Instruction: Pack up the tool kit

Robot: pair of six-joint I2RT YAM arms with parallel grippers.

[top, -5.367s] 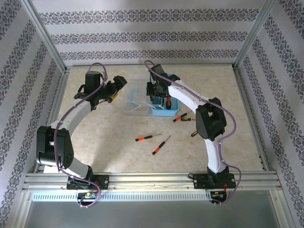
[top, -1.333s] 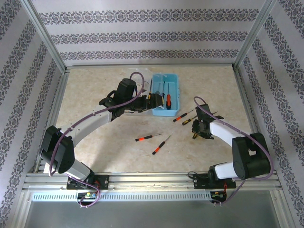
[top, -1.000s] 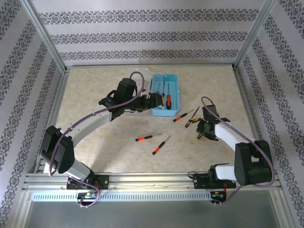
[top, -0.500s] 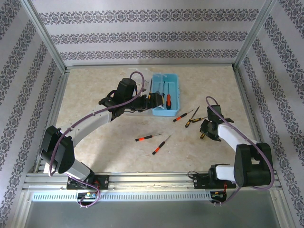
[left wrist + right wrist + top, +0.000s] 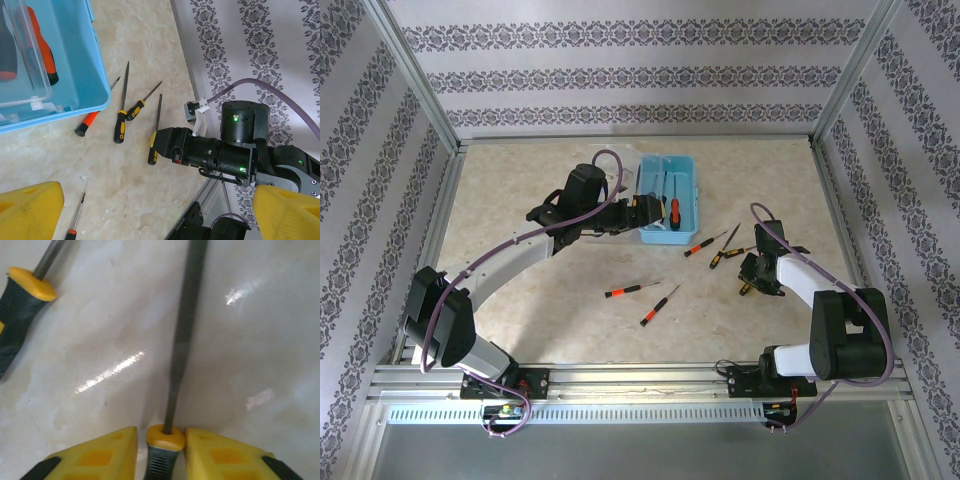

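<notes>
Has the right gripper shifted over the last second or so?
Yes. In the top view the right gripper has slid to the right, farther from the blue case, which has stayed put, and toward the right wall.

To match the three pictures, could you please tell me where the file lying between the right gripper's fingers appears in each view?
Top external: the file is right of centre, under the right gripper.
Left wrist: the file is at centre, its shaft pointing up from the right gripper.
Right wrist: the file is at centre, handle at the bottom edge.
Shared landmark: the right gripper at the file's handle end.
</notes>
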